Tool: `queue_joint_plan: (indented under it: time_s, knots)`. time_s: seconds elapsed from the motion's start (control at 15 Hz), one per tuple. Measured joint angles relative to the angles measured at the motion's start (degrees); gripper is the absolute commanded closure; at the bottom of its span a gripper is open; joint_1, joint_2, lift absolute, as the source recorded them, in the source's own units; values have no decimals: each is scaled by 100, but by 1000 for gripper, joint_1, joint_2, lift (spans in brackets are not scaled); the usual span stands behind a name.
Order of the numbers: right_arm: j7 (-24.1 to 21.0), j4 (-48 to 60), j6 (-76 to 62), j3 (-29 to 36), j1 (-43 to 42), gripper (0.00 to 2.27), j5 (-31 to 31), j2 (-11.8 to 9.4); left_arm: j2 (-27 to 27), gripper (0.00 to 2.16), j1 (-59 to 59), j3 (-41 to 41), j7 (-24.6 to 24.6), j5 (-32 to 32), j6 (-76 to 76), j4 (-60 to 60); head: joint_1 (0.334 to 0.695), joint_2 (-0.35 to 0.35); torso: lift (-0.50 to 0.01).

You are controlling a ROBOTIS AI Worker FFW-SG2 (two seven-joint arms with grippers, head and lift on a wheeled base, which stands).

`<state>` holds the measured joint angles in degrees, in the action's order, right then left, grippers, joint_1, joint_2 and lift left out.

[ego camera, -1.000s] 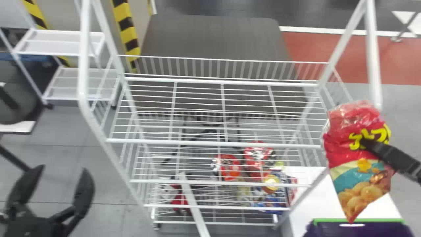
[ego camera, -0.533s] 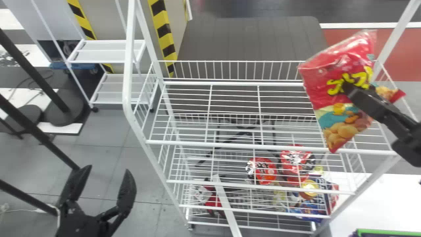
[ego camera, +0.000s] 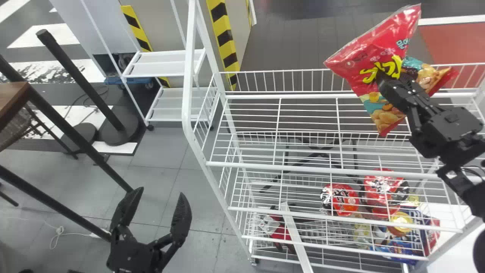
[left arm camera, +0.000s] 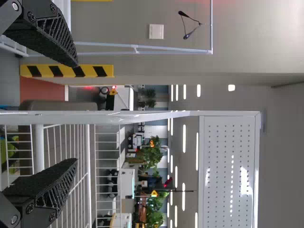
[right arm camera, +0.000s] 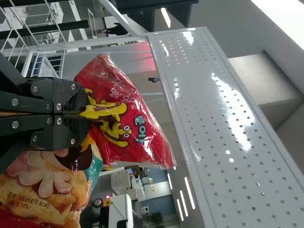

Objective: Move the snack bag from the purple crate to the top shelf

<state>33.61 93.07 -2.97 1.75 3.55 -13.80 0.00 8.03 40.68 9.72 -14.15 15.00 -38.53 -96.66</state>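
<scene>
High over the right part of the top wire shelf point(ego camera: 265, 125), my right gripper point(ego camera: 386, 81) is shut on the red snack bag point(ego camera: 356, 68), whose lower part bends to both sides of the fingers. In the right wrist view, the right gripper point(right arm camera: 85, 111) pinches the middle of the snack bag point(right arm camera: 137, 137). Left of the rack in the head view, my left gripper point(ego camera: 157, 212) stands open and holds nothing. The left wrist view shows the left gripper point(left arm camera: 76, 114) with its fingers apart and a white rack post between them.
Red and blue snack packs point(ego camera: 341, 199) lie on a lower level of the rack. A rack post point(ego camera: 187, 76) rises at the left, beside a smaller white cart point(ego camera: 163, 64). Black poles point(ego camera: 83, 87) stand farther left. A perforated white panel point(right arm camera: 213, 118) tops the rack.
The head view has shifted leftward across the scene. The right gripper has carried the bag from beside the rack to above the top shelf's right part. The left gripper stays open.
</scene>
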Motion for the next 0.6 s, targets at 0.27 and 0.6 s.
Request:
queue_joint_plan:
  time_s: [0.27, 0.6]
  knots:
    - [-372, -1190, -29, -137, -741, 1366, 149, 0, 22, 107, -20, 39, -5, 24, 15, 8, 695, 239, 0]
    - [-441, -2232, -307, -140, -1395, 49, 163, 0, 29, 107, -48, 62, 3, 30, 31, 21, 695, 226, 0]
